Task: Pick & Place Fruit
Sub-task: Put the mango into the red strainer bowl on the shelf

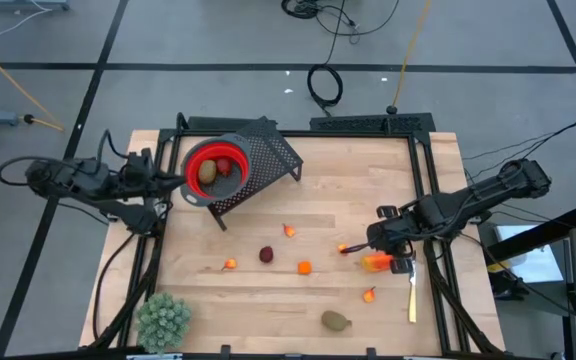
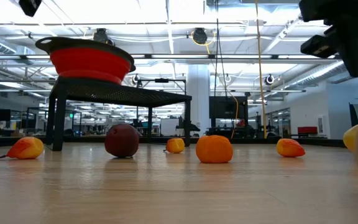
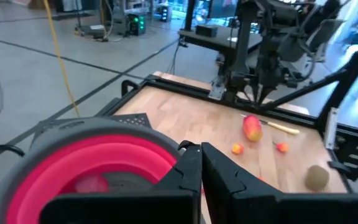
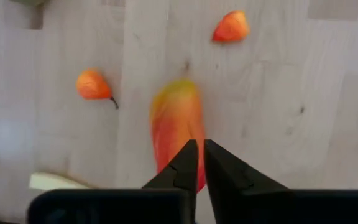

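- Left gripper (image 3: 201, 163) hangs over the table's 9 o'clock edge, just beside the red bowl (image 1: 215, 168); fingers pressed together, nothing between them.
- Bowl sits on a dark mesh rack (image 1: 268, 160) at about 11 o'clock on the table (image 1: 298, 300). Inside it: a brownish-green oval (image 1: 208, 172) and a red piece (image 1: 224, 166).
- Right gripper (image 4: 197, 163) is at 3 o'clock, pointed down over the long red-orange-yellow fruit (image 4: 178, 127). Fingers (image 4: 182, 167) show only a thin slit between them; tips sit above the fruit's near end, not around it. I cannot tell whether they touch it.
- That long fruit lies flat on the wood at roughly 4 o'clock, with a pale yellow-handled utensil (image 1: 412, 292) just beside it toward the table's edge.
- Two small orange-red bits flank it in the right wrist view: one (image 4: 92, 84) off to one side, one (image 4: 231, 27) farther past its tip.
- Mid-table, loose on the wood: a dark red ball (image 1: 266, 255), an orange piece (image 1: 304, 267), small orange bits (image 1: 230, 264) and (image 1: 288, 230).
- Another small bit (image 1: 369, 294) lies at 5 o'clock; a second brownish-green oval (image 1: 336, 320) lies near the 6 o'clock edge.
- Pale green spiky plant (image 1: 163, 318) stands at the 7 o'clock corner.
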`<state>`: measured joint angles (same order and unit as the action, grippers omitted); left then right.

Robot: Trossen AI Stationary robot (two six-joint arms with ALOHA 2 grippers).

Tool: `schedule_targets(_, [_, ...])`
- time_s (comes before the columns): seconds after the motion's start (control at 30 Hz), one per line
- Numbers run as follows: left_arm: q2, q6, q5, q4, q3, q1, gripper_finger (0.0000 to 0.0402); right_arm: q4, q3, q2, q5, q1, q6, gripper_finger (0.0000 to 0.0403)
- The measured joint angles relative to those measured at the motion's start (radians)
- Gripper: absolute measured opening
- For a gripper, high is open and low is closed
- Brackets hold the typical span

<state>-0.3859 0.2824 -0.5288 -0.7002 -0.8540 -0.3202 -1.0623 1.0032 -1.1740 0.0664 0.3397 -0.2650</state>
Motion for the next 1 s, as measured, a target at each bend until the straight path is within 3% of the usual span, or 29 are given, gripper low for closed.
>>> schedule_targets(0.3, [0.087,-0.037,0.040,0.002,0.020,0.000,0.0007,-0.046,0.000,0.000,0.119,0.000,-0.064,0.0154])
schedule_targets(0.57, [0.141,-0.046,0.041,-0.004,0.020,0.000,0.0017,-0.044,0.000,-0.007,0.121,0.000,-0.090,0.0249])
schedule_targets(0.77, [0.152,-0.076,0.049,-0.008,0.020,0.000,0.0009,-0.010,-0.024,-0.040,0.122,0.001,-0.083,0.0287])
schedule_targets(1.0, [0.152,-0.086,0.085,-0.017,0.020,0.000,0.0014,0.022,-0.091,-0.079,0.121,0.002,-0.082,0.0299])
